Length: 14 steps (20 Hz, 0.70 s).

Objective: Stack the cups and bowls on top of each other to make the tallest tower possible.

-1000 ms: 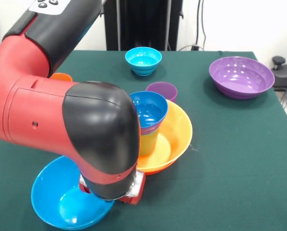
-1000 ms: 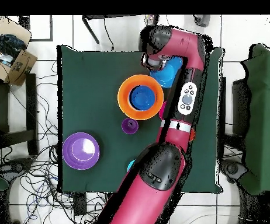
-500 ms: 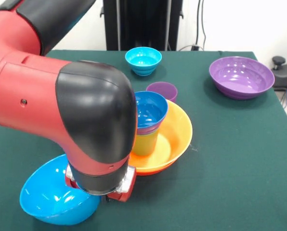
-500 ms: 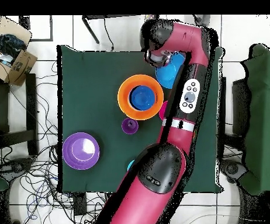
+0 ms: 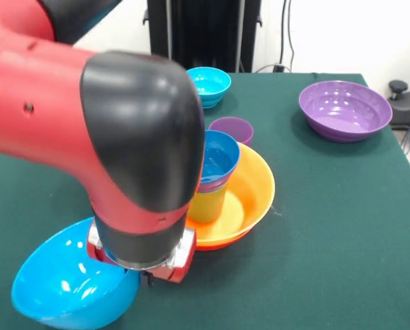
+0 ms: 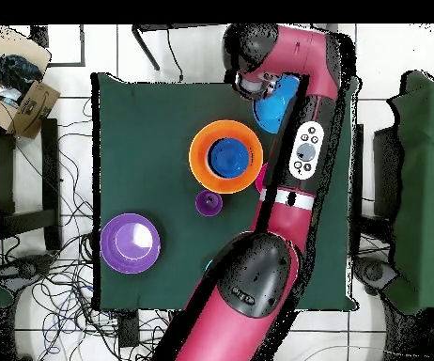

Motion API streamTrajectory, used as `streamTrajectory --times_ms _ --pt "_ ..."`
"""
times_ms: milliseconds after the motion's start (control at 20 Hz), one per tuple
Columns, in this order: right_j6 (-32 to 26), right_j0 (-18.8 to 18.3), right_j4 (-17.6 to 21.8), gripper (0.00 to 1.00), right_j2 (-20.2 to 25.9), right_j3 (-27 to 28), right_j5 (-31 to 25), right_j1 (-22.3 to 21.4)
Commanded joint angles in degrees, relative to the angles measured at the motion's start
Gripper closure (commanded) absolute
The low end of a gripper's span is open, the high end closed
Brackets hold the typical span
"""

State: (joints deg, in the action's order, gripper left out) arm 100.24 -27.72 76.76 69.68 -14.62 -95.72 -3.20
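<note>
A sky-blue bowl [image 5: 64, 289] hangs tilted at the near left, and my gripper [image 5: 142, 275], under the black wrist, is shut on its rim. The overhead view shows the same bowl [image 6: 277, 108] beside the gripper [image 6: 251, 89]. In mid-table stands the tower: a broad yellow-orange bowl [image 5: 254, 196] holding a lime green cup [image 5: 208, 205], a purple band above it, and a dark blue cup [image 5: 217, 157] on top. Just behind the tower stands a purple cup [image 5: 231, 128]. The arm hides the table's left part.
A small cyan bowl [image 5: 213, 84] sits at the far middle and a large purple bowl [image 5: 344, 110] at the far right. Overhead, the purple bowl [image 6: 130, 243] lies left of the arm, and a magenta rim [image 6: 261, 177] peeks out beside it.
The arm has carried the sky-blue bowl toward the near left corner of the front view, raising it and tipping it further. The tower and the other bowls have not moved.
</note>
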Motion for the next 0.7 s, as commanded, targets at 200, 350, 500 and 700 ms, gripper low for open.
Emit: streamTrajectory --times_ms 200,350,500,700 --pt "-8.6 1.4 4.9 1.00 0.0 -0.6 -9.9 -9.7" --pt "-10.4 1.1 5.6 1.00 1.8 0.1 -13.2 -11.5" --pt "-11.3 1.1 7.6 1.00 3.6 1.1 -15.5 -13.3" --pt "-11.8 0.9 10.8 1.00 6.2 1.9 -19.7 -15.7"
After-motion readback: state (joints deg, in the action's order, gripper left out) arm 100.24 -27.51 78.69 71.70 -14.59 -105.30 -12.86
